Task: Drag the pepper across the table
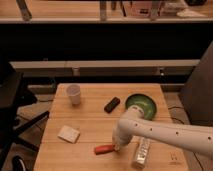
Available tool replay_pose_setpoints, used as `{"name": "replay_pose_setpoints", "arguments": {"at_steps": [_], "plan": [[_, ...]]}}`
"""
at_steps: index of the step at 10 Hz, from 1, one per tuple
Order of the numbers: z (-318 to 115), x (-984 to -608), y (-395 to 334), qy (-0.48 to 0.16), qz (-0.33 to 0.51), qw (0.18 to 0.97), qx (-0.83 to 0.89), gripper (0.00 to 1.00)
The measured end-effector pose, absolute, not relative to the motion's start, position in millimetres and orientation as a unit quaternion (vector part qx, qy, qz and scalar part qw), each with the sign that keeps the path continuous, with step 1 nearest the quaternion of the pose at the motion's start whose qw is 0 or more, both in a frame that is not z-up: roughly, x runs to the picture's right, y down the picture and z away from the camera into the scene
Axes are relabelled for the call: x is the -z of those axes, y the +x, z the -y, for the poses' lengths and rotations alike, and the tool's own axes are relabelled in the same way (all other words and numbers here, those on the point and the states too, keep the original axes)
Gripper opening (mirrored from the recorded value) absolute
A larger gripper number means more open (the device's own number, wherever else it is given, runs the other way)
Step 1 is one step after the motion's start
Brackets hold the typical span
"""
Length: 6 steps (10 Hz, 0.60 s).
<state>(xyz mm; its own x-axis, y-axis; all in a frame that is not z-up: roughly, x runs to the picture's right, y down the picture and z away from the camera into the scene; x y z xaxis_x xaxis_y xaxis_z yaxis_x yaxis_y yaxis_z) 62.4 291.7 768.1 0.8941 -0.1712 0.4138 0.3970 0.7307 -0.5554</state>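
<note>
The pepper [103,149] is a small red-orange piece lying near the front edge of the light wooden table [95,127]. My white arm reaches in from the right. The gripper [117,146] sits at the arm's tip, low on the table and touching the pepper's right end. The arm hides most of the gripper.
A white cup [74,94] stands at the back left. A black block [112,104] lies mid-table beside a green bowl [142,105]. A pale sponge [69,133] lies front left. A white tube [141,152] lies front right. A chair stands left of the table.
</note>
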Motion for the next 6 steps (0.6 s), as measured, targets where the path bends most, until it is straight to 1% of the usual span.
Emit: {"name": "replay_pose_setpoints", "arguments": {"at_steps": [6], "plan": [[-276.9, -777.0, 92.6, -0.332, 0.169, 0.919, 0.133, 0.02]]}}
